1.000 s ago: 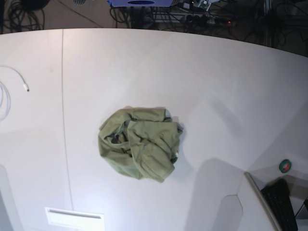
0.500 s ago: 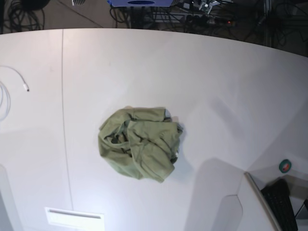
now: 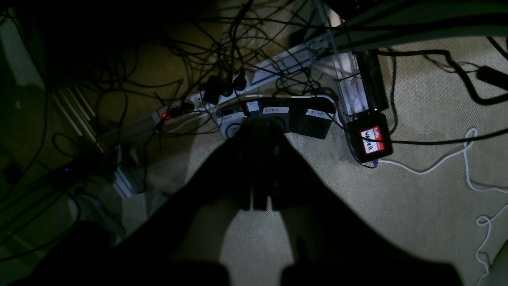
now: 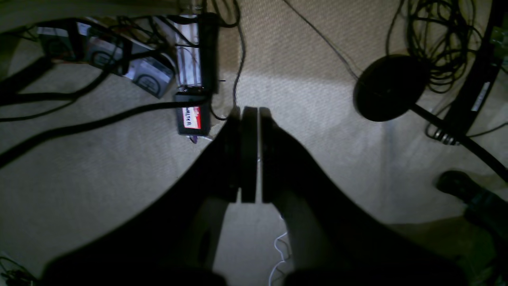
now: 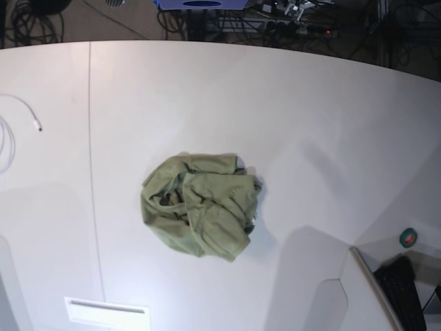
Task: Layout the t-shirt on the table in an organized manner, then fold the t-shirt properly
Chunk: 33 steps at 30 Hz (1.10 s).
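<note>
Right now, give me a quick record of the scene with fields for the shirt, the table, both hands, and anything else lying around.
shirt: olive-green t-shirt, crumpled in a heap, not laid out
table: white table, dark seam on the left
left hand: shut, empty, over the floor
right hand: shut, empty, over the floor
other: white cable at the table's left edge

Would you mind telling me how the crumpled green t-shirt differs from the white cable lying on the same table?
The olive-green cloth t-shirt is a bunched, rounded heap near the middle; the thin white cable is a slender curved line at the base view's left edge. The t-shirt is far bulkier and dark against the surface; the cable nearly blends in. Both lie untouched on the smooth white table.
</note>
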Available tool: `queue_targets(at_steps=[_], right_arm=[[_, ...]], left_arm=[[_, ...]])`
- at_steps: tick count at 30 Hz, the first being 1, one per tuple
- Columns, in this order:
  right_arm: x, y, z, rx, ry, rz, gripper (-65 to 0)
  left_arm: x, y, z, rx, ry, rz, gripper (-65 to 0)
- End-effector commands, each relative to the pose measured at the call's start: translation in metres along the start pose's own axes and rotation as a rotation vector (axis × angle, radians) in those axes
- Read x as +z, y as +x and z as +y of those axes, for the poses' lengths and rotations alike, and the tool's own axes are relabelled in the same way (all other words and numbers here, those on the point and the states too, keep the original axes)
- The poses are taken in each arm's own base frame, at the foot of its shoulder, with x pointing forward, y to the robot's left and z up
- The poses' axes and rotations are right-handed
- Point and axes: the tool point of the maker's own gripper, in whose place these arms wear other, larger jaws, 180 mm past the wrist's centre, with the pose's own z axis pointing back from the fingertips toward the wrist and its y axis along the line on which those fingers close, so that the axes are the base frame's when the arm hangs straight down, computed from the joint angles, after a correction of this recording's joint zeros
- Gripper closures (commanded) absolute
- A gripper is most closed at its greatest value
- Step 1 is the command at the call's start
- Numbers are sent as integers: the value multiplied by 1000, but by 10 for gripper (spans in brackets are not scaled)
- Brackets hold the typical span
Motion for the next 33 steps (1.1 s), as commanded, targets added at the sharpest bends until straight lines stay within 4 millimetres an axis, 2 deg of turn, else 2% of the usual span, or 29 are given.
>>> queue_targets(at_steps=[1,16,19,33], right_arm=[[3,-7,1,1,1,7,0],[1,-3,1,0,2,1,0],[-1,4,1,0,2,-10,0],[-1,4,2,-1,3,-10,0]], left_arm=[[3,-4,3,-3,8,-1,0],[2,0,3,-4,7,-12,0],[1,1,4,-4,8,-15,0],[2,0,3,-3,8,-12,0]])
